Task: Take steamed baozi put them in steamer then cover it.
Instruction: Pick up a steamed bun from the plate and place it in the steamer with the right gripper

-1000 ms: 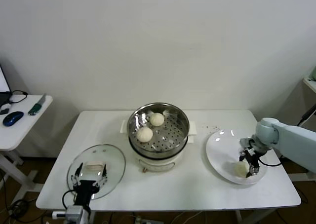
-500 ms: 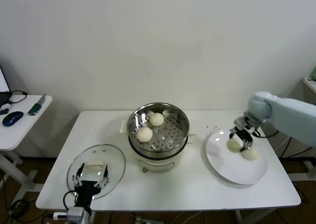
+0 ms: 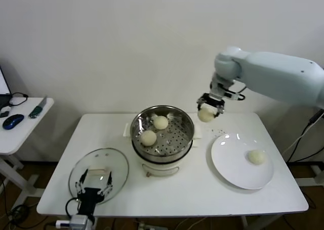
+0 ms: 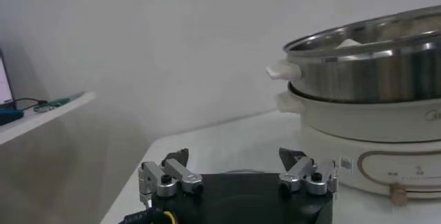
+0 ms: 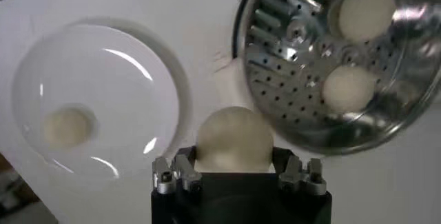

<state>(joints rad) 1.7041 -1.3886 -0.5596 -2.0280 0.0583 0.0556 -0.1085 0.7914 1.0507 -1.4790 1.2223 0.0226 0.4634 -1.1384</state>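
Note:
My right gripper (image 3: 207, 108) is shut on a cream-white baozi (image 3: 205, 115) and holds it in the air just right of the steamer (image 3: 188, 133). In the right wrist view the held baozi (image 5: 233, 140) sits between the fingers, above the table between plate and steamer (image 5: 289, 101). Two baozi (image 3: 160, 122) (image 3: 148, 138) lie on the steamer's perforated floor. One baozi (image 3: 256, 157) lies on the white plate (image 3: 228, 161). The glass cover (image 3: 109, 161) lies flat at the front left. My left gripper (image 3: 92, 185) is open, held above the cover's near part.
The steamer basket sits on its cream pot base (image 4: 372, 143), seen side-on in the left wrist view. A side table (image 3: 20, 128) with a mouse and a tool stands far left. The plate (image 5: 131, 101) lies right of the pot near the table's right edge.
My right gripper has lifted one baozi off the plate and carried it up and left, to beside the steamer. One baozi stays on the plate. The left arm has not moved.

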